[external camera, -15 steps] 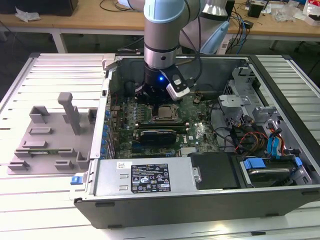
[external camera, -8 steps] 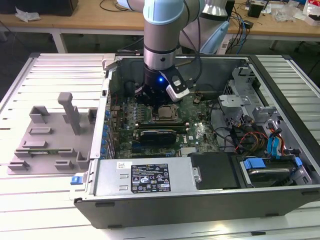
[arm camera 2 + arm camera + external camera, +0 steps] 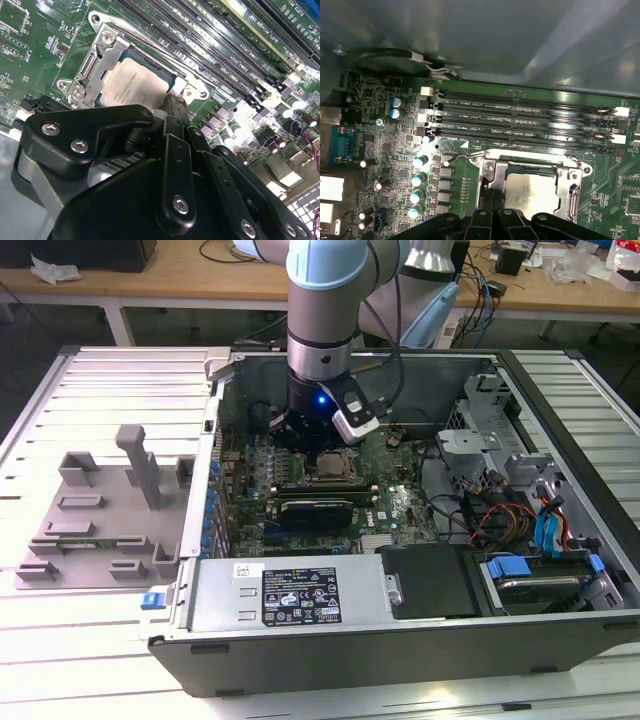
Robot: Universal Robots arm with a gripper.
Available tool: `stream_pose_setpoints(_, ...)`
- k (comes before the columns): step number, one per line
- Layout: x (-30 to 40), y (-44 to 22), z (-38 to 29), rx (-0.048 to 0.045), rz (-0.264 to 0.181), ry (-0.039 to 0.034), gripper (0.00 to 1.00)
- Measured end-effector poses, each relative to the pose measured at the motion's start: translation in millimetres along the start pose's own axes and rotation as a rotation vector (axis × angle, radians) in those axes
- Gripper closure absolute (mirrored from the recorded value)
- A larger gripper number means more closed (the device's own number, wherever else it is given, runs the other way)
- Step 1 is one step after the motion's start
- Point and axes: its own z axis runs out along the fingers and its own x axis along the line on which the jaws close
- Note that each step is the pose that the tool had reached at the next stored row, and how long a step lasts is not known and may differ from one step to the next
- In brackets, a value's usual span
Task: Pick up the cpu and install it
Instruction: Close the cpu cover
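The arm reaches down into an open computer case (image 3: 560, 540) that lies on the desk (image 3: 110, 375). The cpu (image 3: 132, 82) lies flat in the socket on the motherboard (image 3: 395, 505), inside the metal frame (image 3: 100, 55), silvery top up, beside the memory slots (image 3: 520, 117). The pincer (image 3: 174, 104) hangs right over one edge of the cpu. Its fingers look pressed together with nothing between them, and whether the tips touch the chip cannot be told.
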Motion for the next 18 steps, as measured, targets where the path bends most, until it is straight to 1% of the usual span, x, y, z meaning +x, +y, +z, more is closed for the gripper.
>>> stream_pose_setpoints(4,0.0,0.0,-5.1,-0.0003,0.000,-0.0002,0.89)
stream_pose_setpoints(5,0.1,0.0,-8.2,-0.0002,0.000,-0.0002,0.89)
stream_pose_setpoints(7,0.2,-0.1,-18.9,-0.0002,0.000,-0.0003,0.89)
stream_pose_setpoints(8,0.3,-0.2,-22.9,-0.0001,0.000,-0.0007,0.89)
stream_pose_setpoints(9,0.3,-0.2,-25.2,-0.0001,0.000,-0.0010,0.89)
stream_pose_setpoints(13,-0.6,-0.3,-25.5,0.0000,0.000,-0.0011,0.89)
stream_pose_setpoints(14,-3.3,-0.6,-25.6,0.0000,0.000,-0.0010,0.89)
stream_pose_setpoints(16,-11.8,-1.4,-25.6,-0.0001,0.000,-0.0011,0.89)
stream_pose_setpoints(17,-13.3,-1.6,-25.7,-0.0001,0.000,-0.0011,0.89)
stream_pose_setpoints(18,-16.3,-1.8,-25.7,-0.0001,0.000,-0.0011,0.89)
